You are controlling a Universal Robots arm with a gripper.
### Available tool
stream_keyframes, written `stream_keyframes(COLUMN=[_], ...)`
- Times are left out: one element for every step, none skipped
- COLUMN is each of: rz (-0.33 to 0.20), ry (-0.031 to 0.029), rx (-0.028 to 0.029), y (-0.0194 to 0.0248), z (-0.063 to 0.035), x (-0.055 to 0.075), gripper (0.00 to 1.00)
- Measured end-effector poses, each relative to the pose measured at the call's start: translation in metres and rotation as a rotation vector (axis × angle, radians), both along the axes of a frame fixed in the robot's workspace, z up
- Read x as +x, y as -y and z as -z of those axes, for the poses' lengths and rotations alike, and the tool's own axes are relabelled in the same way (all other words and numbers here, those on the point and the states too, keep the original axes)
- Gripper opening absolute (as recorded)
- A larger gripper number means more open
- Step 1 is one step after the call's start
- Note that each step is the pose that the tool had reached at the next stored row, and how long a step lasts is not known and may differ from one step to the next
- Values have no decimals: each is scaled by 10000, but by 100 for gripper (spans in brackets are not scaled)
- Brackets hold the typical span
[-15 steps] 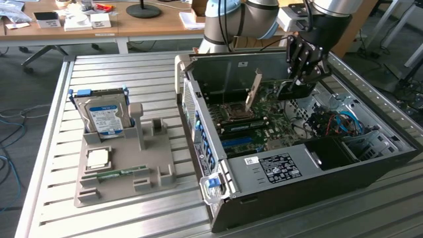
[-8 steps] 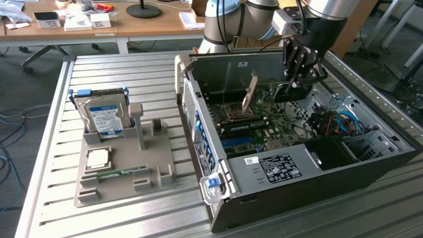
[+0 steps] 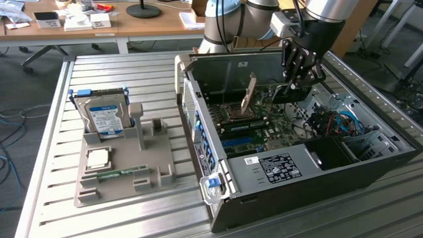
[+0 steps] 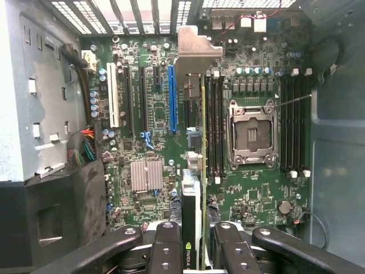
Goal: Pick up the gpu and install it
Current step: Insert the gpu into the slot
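Upright gpu (image 4: 192, 220) edge-on over motherboard (image 4: 256, 194)

**Hardly Any Words to Read**

The gpu (image 4: 191, 220) has a small green and white brand mark (image 4: 188, 251) on its black edge. The hard drive (image 3: 99, 98) has a blue and white label (image 3: 106, 121). The computer case (image 3: 297, 201) has a black and white sticker (image 3: 281, 167). All the print is too tiny to read.

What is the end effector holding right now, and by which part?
The end effector holds the gpu edge-on, clamped across its flat faces near the end away from its metal bracket, over the motherboard.
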State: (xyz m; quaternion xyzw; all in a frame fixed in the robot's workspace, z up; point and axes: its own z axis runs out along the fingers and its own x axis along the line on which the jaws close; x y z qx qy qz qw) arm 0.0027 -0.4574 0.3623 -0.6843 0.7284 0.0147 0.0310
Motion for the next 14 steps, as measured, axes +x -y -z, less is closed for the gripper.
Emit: stream_keyframes(rz=[-1, -1, 0, 0, 0, 0, -1, 0, -1, 0, 0, -1, -1, 0], ry=[0, 0, 0, 0, 0, 0, 0, 0, 0, 1, 1, 0, 0, 0], rx=[0, 0, 0, 0, 1, 0, 0, 0, -1, 3, 3, 1, 1, 0], y=[0, 0, 0, 0, 0, 0, 0, 0, 0, 0, 0, 0, 0, 0], z=[0, 0, 0, 0, 0, 0, 0, 0, 1, 6, 14, 23, 33, 44], x=[0, 0, 0, 0, 0, 0, 0, 0, 0, 0, 0, 0, 0, 0], gripper=[27, 27, 27, 27, 27, 27, 27, 27, 27, 27, 27, 27, 27, 27])
